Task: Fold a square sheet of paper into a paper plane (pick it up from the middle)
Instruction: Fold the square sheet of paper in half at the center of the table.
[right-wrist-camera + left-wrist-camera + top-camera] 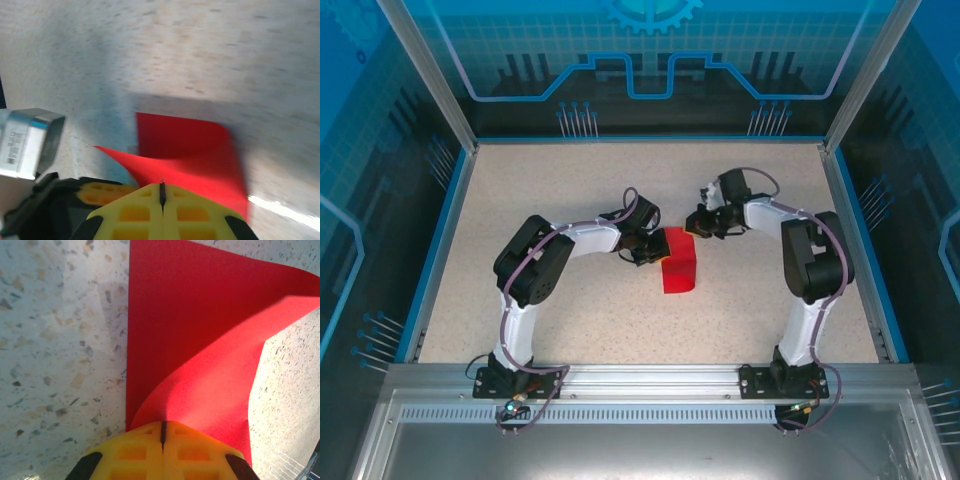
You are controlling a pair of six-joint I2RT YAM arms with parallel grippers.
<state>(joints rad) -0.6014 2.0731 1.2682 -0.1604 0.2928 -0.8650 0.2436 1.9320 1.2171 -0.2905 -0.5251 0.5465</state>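
Two grippers meet over the red sheet (680, 272), which lies near the middle of the speckled table (570, 190). From here I see the left gripper (652, 248) at about the middle of the sheet's left edge and the right gripper (694, 228) at its far right corner, the two just beside each other. On the left wrist camera the yellow fingers (135, 452) are pressed together to a thin seam, and the sheet (190, 330) curls up off the table into their tips, so that gripper is pinching the paper. The right wrist camera is blurred, but its fingers (135, 215) are likewise closed with the raised flap (190, 145) running in at their tips. The near part of the sheet lies flat, its left edge straight. Bare table surrounds it on every side, and the blue border (438, 250) is well apart.
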